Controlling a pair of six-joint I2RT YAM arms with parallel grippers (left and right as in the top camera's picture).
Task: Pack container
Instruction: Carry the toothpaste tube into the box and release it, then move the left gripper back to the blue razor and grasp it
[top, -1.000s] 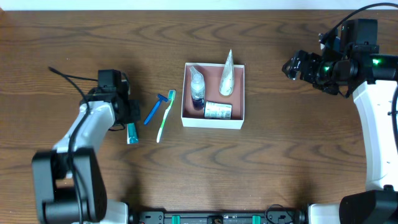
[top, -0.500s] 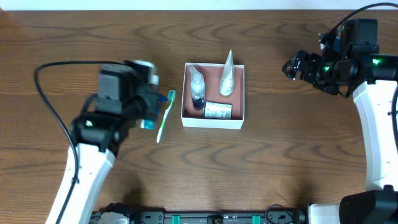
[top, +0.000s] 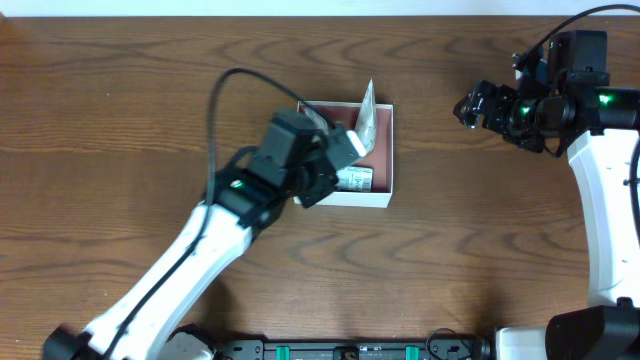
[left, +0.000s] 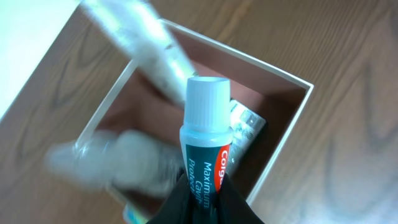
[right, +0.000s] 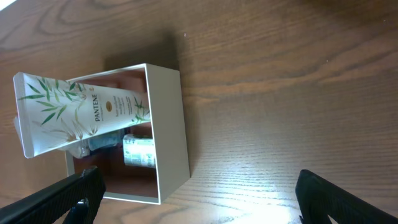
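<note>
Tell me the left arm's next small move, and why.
Probably lower a little, then open. The left gripper is shut on the toothpaste tube, whose cap points down over the container. Bare pink floor shows beside the Pantene tube already inside.

At nine o'clock in the right wrist view, the white flat plastic tube printed with green bamboo leaves (right: 81, 115) reads "PANTENE"; at six o'clock in the left wrist view, the small teal plastic tube with a white cap (left: 205, 158) reads "Maximum" and "Cavi"
</note>
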